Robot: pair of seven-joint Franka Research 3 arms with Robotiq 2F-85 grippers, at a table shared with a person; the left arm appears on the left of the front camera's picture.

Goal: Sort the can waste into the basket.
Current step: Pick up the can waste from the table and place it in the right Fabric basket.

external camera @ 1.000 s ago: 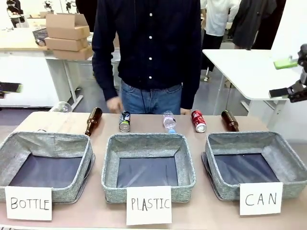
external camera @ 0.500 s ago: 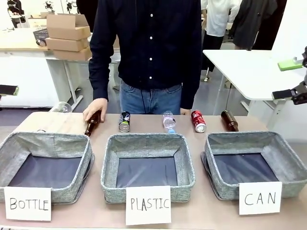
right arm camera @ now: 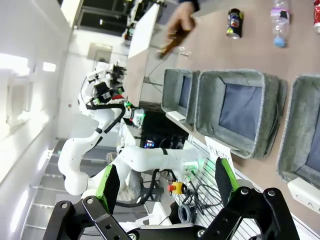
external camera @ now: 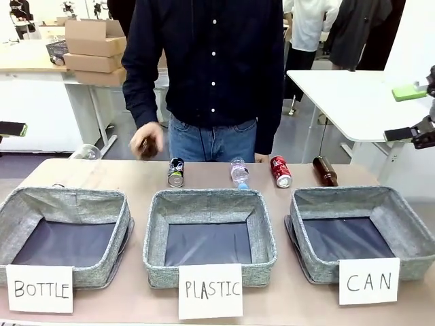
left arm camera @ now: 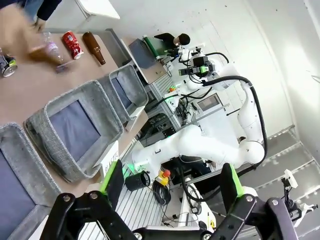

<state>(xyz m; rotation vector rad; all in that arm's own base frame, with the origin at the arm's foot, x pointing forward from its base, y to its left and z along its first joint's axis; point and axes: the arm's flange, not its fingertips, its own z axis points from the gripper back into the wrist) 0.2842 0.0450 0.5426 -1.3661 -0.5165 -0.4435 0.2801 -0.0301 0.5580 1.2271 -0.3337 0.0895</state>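
Observation:
The red can (external camera: 281,171) and the black-and-blue can (external camera: 177,172) lie on the table beyond the baskets, near the person. The grey basket (external camera: 340,194) behind the "CAN" card is at the right, with nothing in it. My right gripper (external camera: 408,112) hangs high at the right edge, well away from the cans. In the right wrist view my right gripper (right arm camera: 166,180) is open and holds nothing. My left gripper (left arm camera: 171,177) is also open and holds nothing, far from the red can (left arm camera: 71,44) and the far CAN basket (left arm camera: 131,75).
The person's hand (external camera: 146,144) holds a brown bottle above the table's left part. A plastic bottle (external camera: 239,172) lies between the cans, and another brown bottle (external camera: 325,170) lies right of the red can. The "PLASTIC" basket (external camera: 209,197) and "BOTTLE" basket (external camera: 64,197) hold nothing.
The person's hand reached the left brown bottle, closed on it and lifted it off the table. The cans and both grippers have hardly moved.

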